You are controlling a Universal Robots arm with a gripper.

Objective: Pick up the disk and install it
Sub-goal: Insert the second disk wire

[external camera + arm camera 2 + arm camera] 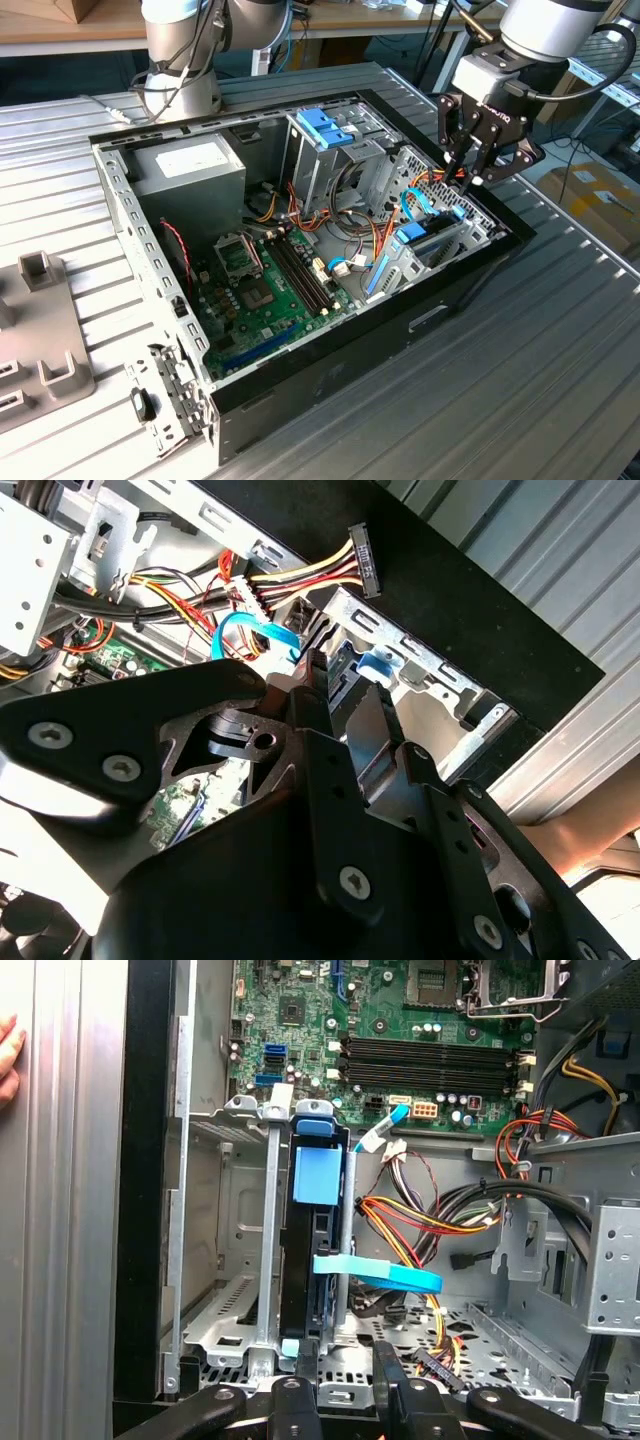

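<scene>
Worktop point(560, 380): ribbed metal, and it carries the open computer case point(330, 370) below the end effector point(465, 170).
Motherboard point(265, 285): on the case floor, well off to one side of the end effector, towards the exterior view's left.
Blue latch point(325, 125): on top of the grey drive cage, apart from the end effector and not the task's part.
Disk point(316, 1180): we see it standing on edge in the grey side bay point(225, 1250), directly beneath the end effector. Its light-blue carrier tab is at the end farther from the end effector.
Long axis: the disk's upper edge runs from just under the end effector away towards the motherboard, and its thin dimension lies across the gap between the fingers.
Cable point(385, 1278): a light-blue ribbon crosses the disk's edge, close beneath the end effector.
End effector: its fingers point(392, 1385) are a little apart and hold nothing. They hover just above the near end of the disk.
Seating: the disk looks to be in its slot, though we cannot tell whether it is fully home.
</scene>
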